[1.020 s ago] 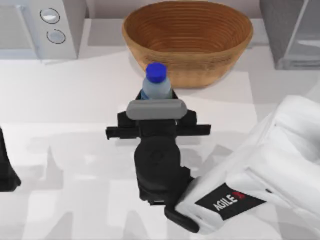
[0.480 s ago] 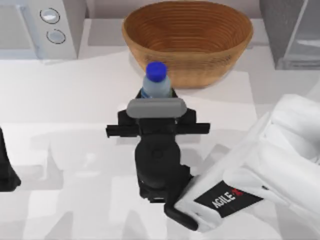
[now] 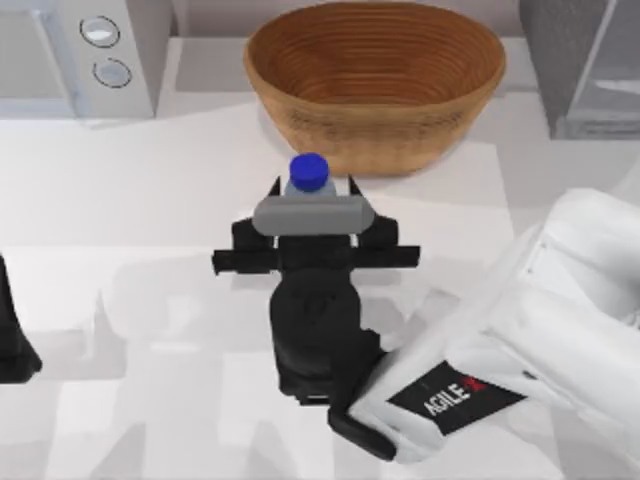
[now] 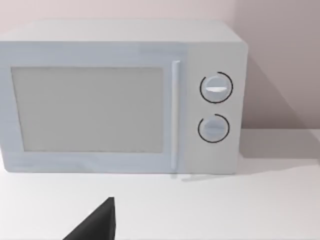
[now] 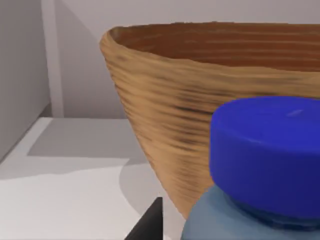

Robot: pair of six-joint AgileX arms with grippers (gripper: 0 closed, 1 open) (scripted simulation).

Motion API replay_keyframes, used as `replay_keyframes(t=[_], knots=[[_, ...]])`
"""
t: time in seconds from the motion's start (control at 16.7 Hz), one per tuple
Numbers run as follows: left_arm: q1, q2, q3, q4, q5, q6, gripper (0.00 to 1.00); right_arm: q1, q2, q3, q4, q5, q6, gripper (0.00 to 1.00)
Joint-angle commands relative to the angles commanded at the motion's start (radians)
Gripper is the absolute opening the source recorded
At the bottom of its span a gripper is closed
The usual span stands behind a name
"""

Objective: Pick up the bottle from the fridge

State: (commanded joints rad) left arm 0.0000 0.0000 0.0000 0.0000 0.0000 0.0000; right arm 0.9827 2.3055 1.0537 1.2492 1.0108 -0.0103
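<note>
The bottle [image 3: 309, 175], pale with a round blue cap, stands upright on the table just in front of the woven basket [image 3: 375, 80]. My right gripper [image 3: 314, 188] reaches in from the near side and is open. Its two black fingertips [image 3: 277, 187] flank the bottle's body with small gaps on either side. The right wrist view has the blue cap [image 5: 265, 155] very close, with the basket wall [image 5: 165, 115] right behind it. The fridge [image 3: 560, 50], dark grey with a pale glassy door panel [image 3: 610, 85], stands at the back right.
A white microwave [image 3: 90, 50] with two round knobs sits at the back left and faces the left wrist camera [image 4: 120, 100]. My left arm [image 3: 12, 340] is parked at the table's left edge. The right arm's white body [image 3: 540, 340] covers the near right.
The bottle has dropped lower between the fingers, its cap now smaller and nearer the gripper body. The right gripper's fingertips have spread apart from the bottle. The arm itself barely moved.
</note>
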Motion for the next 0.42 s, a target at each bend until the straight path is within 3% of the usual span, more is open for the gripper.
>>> replay_keyframes(t=[0.12, 0.42], knots=[[0.0, 0.0, 0.0, 0.0, 0.0, 0.0, 1.0, 0.0, 0.0, 0.0, 0.0, 0.0, 0.0, 1.0], [0.0, 0.0, 0.0, 0.0, 0.0, 0.0, 1.0, 0.0, 0.0, 0.0, 0.0, 0.0, 0.0, 1.0]])
